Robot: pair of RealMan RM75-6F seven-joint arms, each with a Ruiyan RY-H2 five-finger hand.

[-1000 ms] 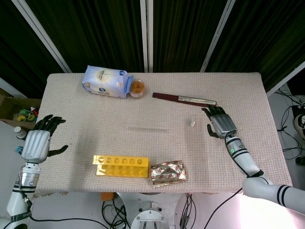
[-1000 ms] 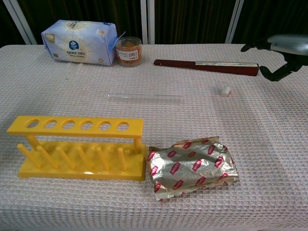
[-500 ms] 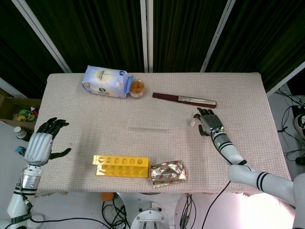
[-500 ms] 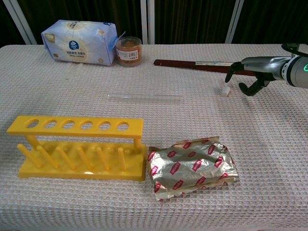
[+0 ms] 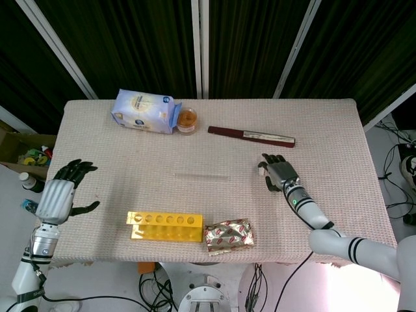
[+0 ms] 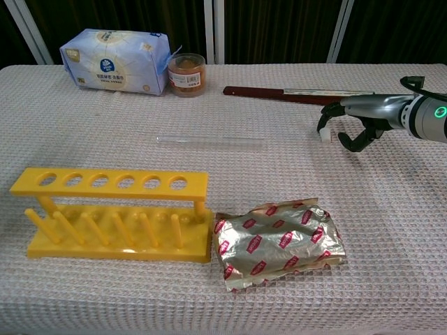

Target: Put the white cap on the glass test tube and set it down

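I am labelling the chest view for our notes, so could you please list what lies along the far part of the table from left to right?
Tissue pack → amber jar → glass test tube → dark red folded fan → white cap → right hand, its fingers open beside the cap.

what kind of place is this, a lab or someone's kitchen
Probably a robot test bench, not a real lab: a cloth-covered table before dark curtains, holding a yellow test tube rack and a snack packet.
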